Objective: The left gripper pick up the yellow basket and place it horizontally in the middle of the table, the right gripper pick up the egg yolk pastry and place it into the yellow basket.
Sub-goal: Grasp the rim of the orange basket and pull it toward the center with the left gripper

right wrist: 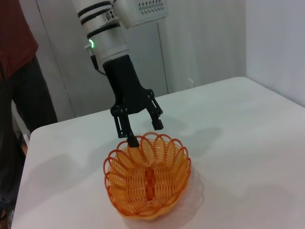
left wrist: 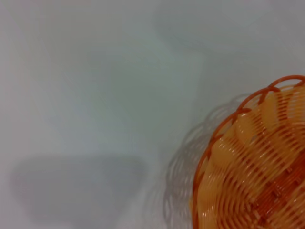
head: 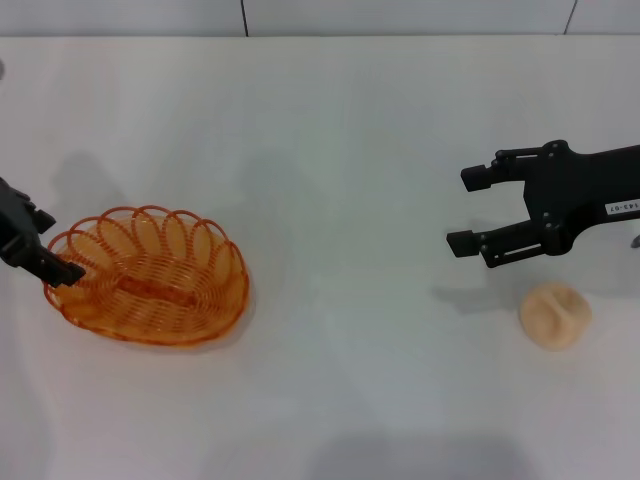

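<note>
We see the yellow basket (head: pixel 147 276) resting upright on the white bench (head: pixel 330 150), toward the robot's left side and nearer the front edge than the back; well away from the middle. Its scalloped rim and woven bottom are clear in the right wrist view (right wrist: pixel 147 181), and only a part of the rim shows in the left wrist view (left wrist: pixel 257 167).

The left pincer (head: pixel 55 262) is at the basket's left end, at the rim. From the right wrist view (right wrist: pixel 144 133) we see its fingers spread apart: one finger (right wrist: pixel 133 140) dips just inside the rim loops, the other (right wrist: pixel 157 123) hangs outside, w/ the rim between them. We can't tell whether either finger touches the wire. It isn't clamped on anything. The arm above it carries the white and black banded section.

The right pincer (head: pixel 466 210) hovers over the bench on the robot's right side, fingers wide open, nothing btwn them. Its white label shows on the arm.

The egg yolk pastry (head: pixel 556 315) lies on the bench at the right, near the front, just beside and below the right pincer in the head view, apart from it. It's well apart from the basket, w/ bare bench between.

A person in dark clothes (right wrist: pixel 19 95) stands beyond the bench's far side in the right wrist view.
</note>
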Controlling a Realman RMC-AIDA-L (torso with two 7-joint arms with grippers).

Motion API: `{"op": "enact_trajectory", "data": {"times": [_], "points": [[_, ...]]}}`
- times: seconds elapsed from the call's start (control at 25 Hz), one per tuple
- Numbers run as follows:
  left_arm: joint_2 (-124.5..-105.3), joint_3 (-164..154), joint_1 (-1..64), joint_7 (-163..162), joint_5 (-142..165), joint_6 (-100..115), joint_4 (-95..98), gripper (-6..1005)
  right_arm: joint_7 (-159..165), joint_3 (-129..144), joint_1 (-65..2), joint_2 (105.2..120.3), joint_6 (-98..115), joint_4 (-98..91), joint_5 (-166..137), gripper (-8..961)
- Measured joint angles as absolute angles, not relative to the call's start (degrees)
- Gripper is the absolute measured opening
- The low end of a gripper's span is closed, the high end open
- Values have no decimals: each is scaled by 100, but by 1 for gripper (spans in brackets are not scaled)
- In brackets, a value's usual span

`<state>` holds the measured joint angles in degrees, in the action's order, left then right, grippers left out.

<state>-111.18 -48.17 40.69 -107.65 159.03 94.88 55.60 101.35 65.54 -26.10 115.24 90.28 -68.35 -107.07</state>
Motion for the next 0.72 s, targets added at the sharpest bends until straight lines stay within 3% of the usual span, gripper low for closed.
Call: {"op": "enact_trajectory", "data": {"times": [0.72], "points": [[-11240, -4778, 3978, -10725, 15874, 9368, 5446, 852, 10205, 6560, -2602, 11522, 9044, -6882, -10714, 858]]}}
